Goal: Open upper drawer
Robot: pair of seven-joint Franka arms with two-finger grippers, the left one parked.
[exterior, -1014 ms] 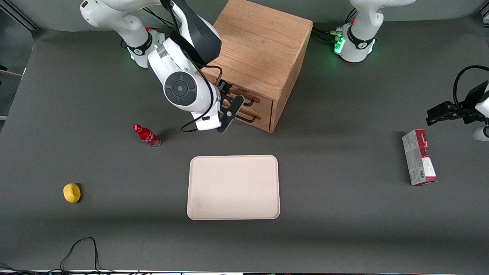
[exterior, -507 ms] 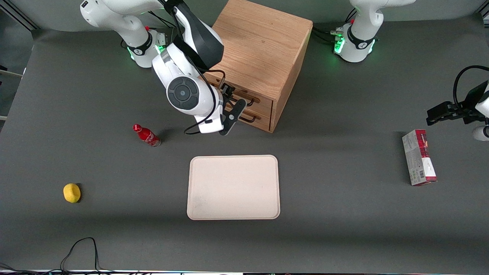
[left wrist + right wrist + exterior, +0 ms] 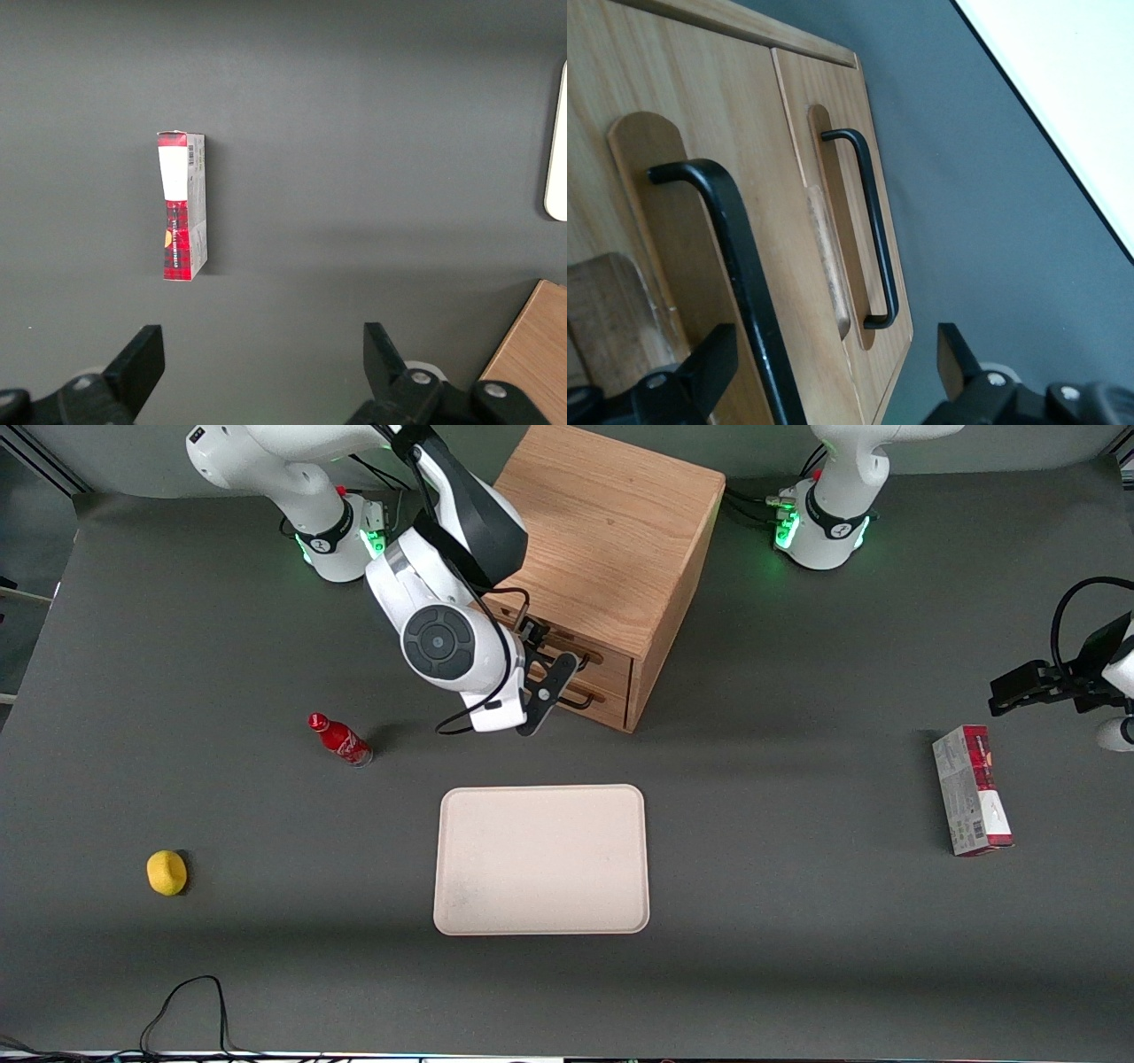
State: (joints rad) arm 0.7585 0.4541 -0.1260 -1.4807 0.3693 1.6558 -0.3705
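The light oak cabinet [image 3: 611, 531] stands far from the front camera, with both drawers shut. The upper drawer [image 3: 613, 661] has a thin black wire handle [image 3: 578, 661]; the lower drawer [image 3: 609, 691] sits just below it. My right gripper [image 3: 545, 662] is open right in front of the upper drawer. In the right wrist view the upper drawer's front [image 3: 673, 221] is very close. Its handle [image 3: 735, 266] runs between the fingers of my gripper [image 3: 833, 363], nearer to one finger [image 3: 709, 363], and they do not touch it. The lower drawer's handle [image 3: 873, 230] lies farther off.
A cream tray [image 3: 540, 859] lies nearer the front camera than the cabinet. A red bottle [image 3: 339, 740] lies beside my arm and a yellow fruit [image 3: 166, 872] toward the working arm's end. A red and grey box [image 3: 970, 788] lies toward the parked arm's end.
My gripper has barely moved and still sits at the upper drawer's handle. The drawers have not moved.
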